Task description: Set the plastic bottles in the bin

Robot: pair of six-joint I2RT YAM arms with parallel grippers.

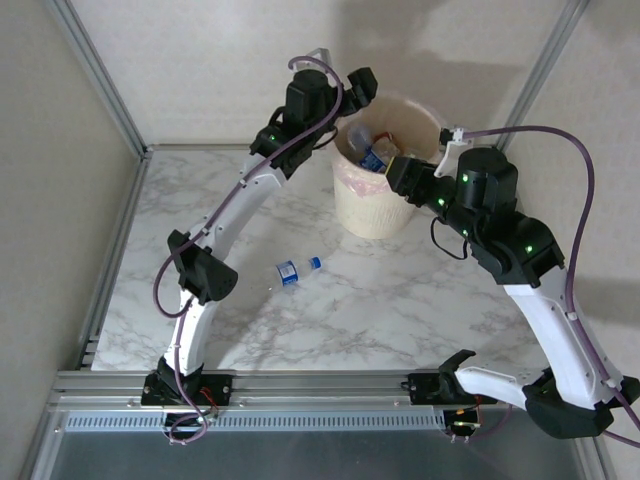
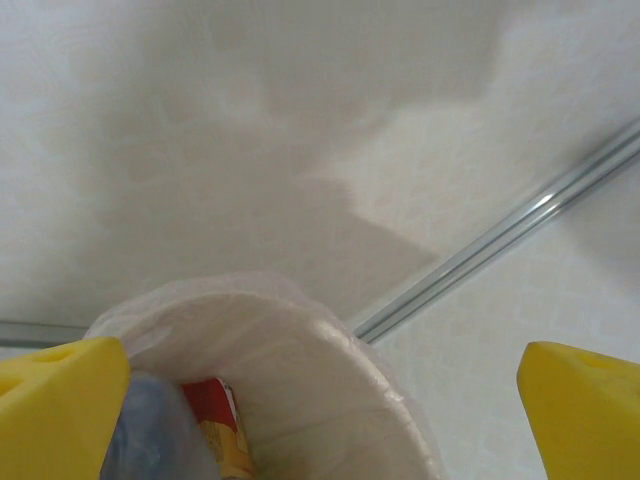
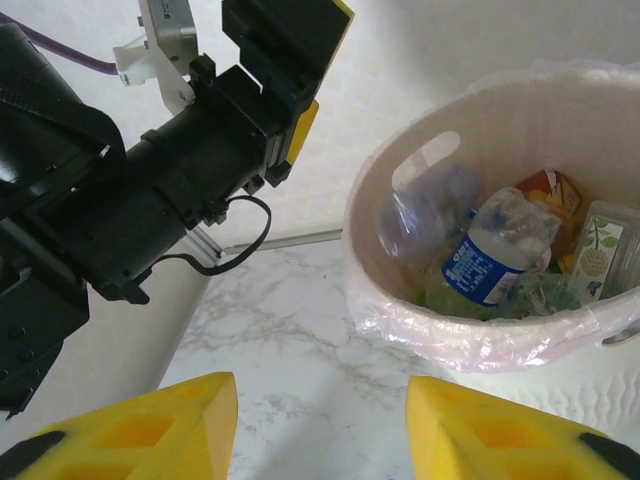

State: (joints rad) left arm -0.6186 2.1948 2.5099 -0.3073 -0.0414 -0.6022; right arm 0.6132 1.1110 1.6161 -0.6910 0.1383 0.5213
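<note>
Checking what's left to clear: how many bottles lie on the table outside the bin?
1: a blue-labelled bottle lies on the table, on the near side of the bin. Others may be hidden behind the bin.

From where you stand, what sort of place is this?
Probably a robotics test bench, not a home: a marble-patterned table fenced by aluminium framing, with a left arm and a right arm bolted at its near edge, reaching towards a bin.

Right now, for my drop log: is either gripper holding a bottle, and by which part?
Nothing is held: the left gripper is open above the bin, the right gripper open and empty.
</note>
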